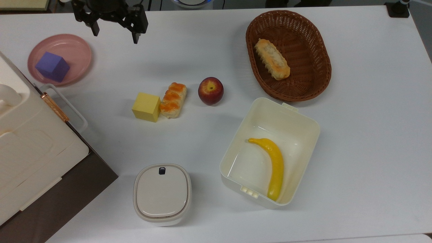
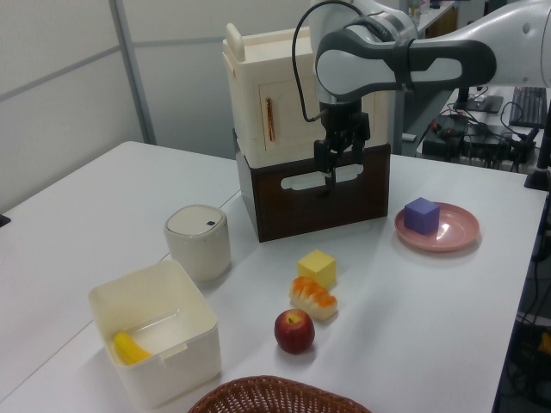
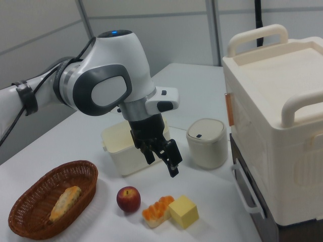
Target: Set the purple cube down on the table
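Observation:
The purple cube (image 1: 53,66) (image 2: 422,215) rests on a pink round plate (image 1: 78,47) (image 2: 462,231) near the top view's left edge of the white table (image 1: 371,135) (image 2: 112,198). My gripper (image 1: 115,35) (image 2: 325,170) (image 3: 162,164) hangs open and empty above the table. In the top view it is to the right of the plate and a little beyond it, apart from the cube. In the left view it hovers in front of the brown stand, to the left of the plate.
A yellow cube (image 1: 146,107), a glazed bread (image 1: 173,100) and an apple (image 1: 210,90) lie mid-table. A wicker basket (image 1: 303,84) holds a bread, and a white box (image 1: 297,114) holds a banana. A lidded canister (image 1: 162,194) and a cream case on a brown stand (image 1: 33,141) stand nearby.

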Action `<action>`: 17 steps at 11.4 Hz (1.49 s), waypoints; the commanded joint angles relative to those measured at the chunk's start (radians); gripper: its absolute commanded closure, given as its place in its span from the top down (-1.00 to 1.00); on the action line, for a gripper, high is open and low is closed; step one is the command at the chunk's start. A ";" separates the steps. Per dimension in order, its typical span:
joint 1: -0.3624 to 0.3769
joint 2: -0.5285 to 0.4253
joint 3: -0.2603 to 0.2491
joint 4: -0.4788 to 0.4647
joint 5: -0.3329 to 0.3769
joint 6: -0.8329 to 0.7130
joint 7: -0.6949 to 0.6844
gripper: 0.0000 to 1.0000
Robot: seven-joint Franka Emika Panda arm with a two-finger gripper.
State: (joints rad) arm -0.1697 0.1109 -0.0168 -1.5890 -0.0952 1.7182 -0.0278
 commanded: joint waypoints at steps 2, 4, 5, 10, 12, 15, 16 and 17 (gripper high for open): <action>0.013 -0.011 -0.005 -0.008 -0.012 -0.031 -0.007 1.00; 0.013 -0.010 -0.003 -0.011 -0.014 -0.031 -0.006 1.00; 0.015 -0.011 -0.002 -0.018 -0.014 -0.031 -0.006 1.00; 0.032 -0.004 0.000 -0.025 -0.044 -0.084 -0.006 1.00; 0.055 0.001 0.000 -0.025 -0.070 -0.110 -0.006 1.00; 0.053 0.001 0.000 -0.023 -0.070 -0.111 -0.007 1.00; 0.053 0.001 0.000 -0.023 -0.070 -0.111 -0.011 1.00; 0.052 0.001 0.000 -0.022 -0.070 -0.111 -0.012 1.00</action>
State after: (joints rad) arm -0.1276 0.1225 -0.0099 -1.6026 -0.1472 1.6230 -0.0282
